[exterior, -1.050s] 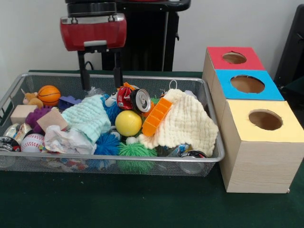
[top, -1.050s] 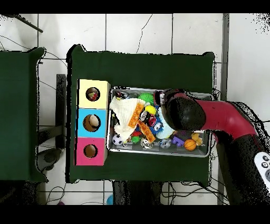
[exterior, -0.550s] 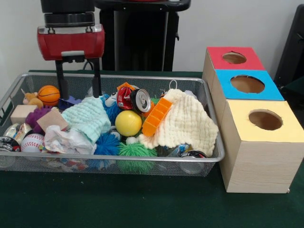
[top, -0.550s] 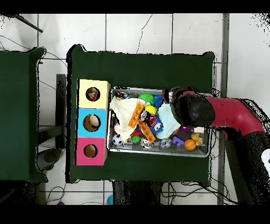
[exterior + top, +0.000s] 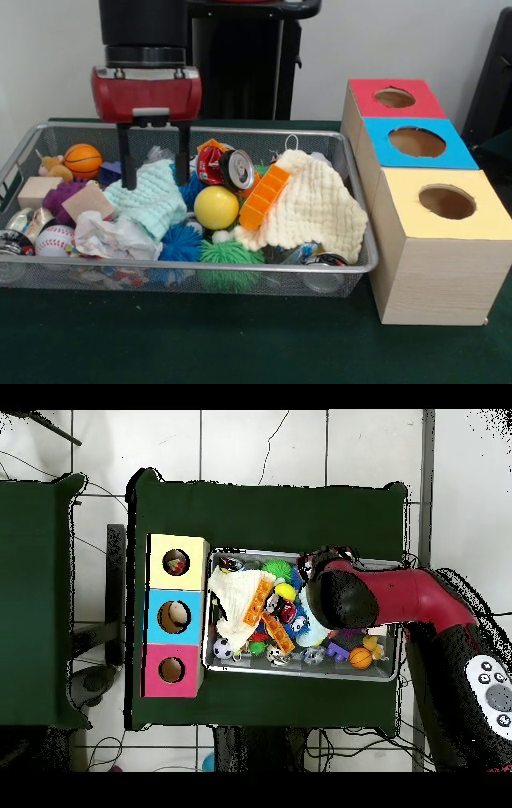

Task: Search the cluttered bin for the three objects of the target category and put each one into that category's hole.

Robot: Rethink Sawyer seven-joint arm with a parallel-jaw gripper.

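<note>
The hand [image 5: 154, 164] hangs above the bin [image 5: 352, 210], fingers spread, tips straddling the mint cloth [image 5: 150, 200] and pinching nothing. A red can [image 5: 225, 167] lies just beside it, above the yellow ball [image 5: 216, 207]. The three-hole box [image 5: 426, 192] stands on the table [image 5: 200, 344] beside the bin.

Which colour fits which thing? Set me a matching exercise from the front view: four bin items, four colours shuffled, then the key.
Things:
1. smooth ball
2. spiky ball
3. brick
4. knit cloth

Colours:
A. cream
B. orange
C. yellow
D. green

Pairs: 1-C, 2-D, 3-B, 4-A
</note>
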